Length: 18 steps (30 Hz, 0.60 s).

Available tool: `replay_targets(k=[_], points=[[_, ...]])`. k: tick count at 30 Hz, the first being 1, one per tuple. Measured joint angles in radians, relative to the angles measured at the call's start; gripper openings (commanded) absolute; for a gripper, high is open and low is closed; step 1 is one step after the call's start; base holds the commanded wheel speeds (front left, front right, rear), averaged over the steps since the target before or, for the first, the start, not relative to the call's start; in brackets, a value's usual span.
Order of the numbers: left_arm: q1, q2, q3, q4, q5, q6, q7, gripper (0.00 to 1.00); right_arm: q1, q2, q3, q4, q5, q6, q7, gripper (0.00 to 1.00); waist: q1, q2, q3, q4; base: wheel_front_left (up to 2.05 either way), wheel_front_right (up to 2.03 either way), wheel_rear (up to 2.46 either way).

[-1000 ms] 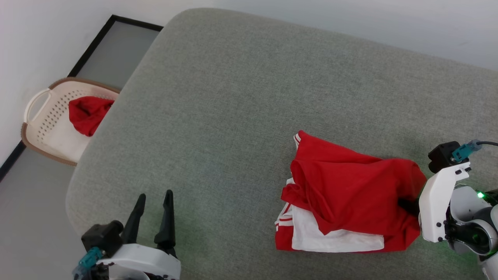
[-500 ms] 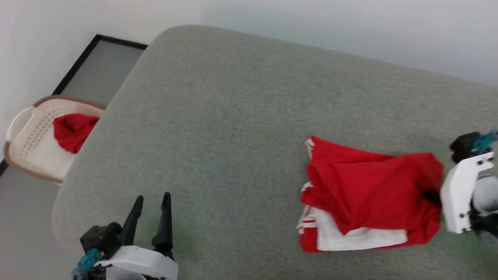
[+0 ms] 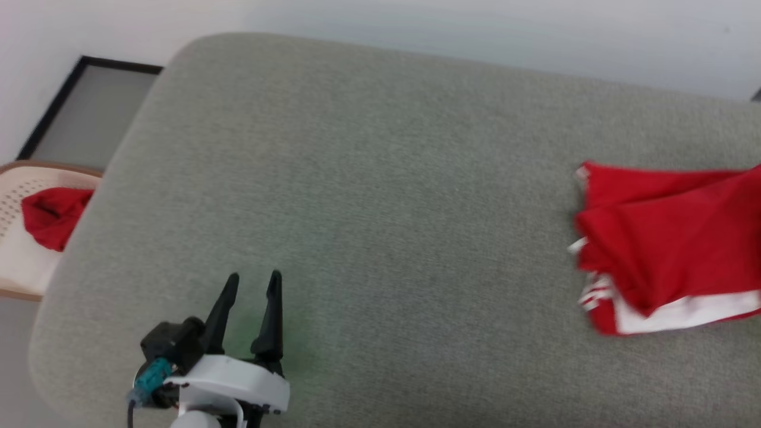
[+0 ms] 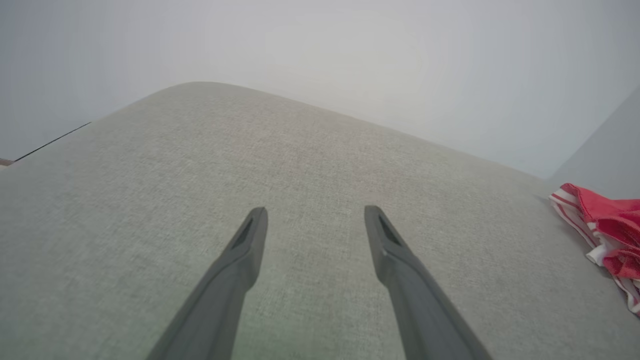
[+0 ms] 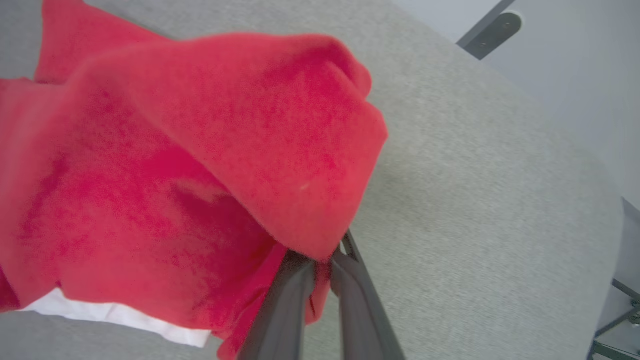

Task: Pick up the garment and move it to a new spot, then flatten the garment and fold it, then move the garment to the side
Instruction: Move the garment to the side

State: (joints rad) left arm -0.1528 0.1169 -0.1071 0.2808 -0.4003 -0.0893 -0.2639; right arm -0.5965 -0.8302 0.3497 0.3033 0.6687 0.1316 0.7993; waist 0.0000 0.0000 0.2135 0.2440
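There's a big open stretch of grey cushion [image 3: 380,190] left of the garment [image 3: 660,249], easy reaching. Much further left of the garment, a laundry basket [image 3: 15,267] sits beside the cushion.

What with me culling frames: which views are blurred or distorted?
Head view: motion blur smears the garment; a green glow tints the cushion beside the left gripper. Left wrist view: sharp, the cushion's edge bowed by the wide lens. Right wrist view: cloth in the right gripper looks soft.
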Motion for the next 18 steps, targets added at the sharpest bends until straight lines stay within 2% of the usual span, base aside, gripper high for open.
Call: replay_targets(k=[7, 18], points=[[-0.042, -0.016, 0.004, -0.006, 0.023, -0.012, 0.000, 1.00, -0.083, -0.155, 0.011, 0.030, -0.021, 0.000, -0.031, 0.00, 0.0000, 0.0000, 0.062, -0.039, 0.00, 0.00, 0.00], [-0.096, -0.038, 0.008, -0.018, 0.048, -0.027, 0.000, 1.00, -0.187, -0.342, 0.041, 0.055, -0.149, 0.000, -0.038, 0.00, 0.0000, 0.0000, 0.171, -0.086, 0.00, 0.00, 0.00]])
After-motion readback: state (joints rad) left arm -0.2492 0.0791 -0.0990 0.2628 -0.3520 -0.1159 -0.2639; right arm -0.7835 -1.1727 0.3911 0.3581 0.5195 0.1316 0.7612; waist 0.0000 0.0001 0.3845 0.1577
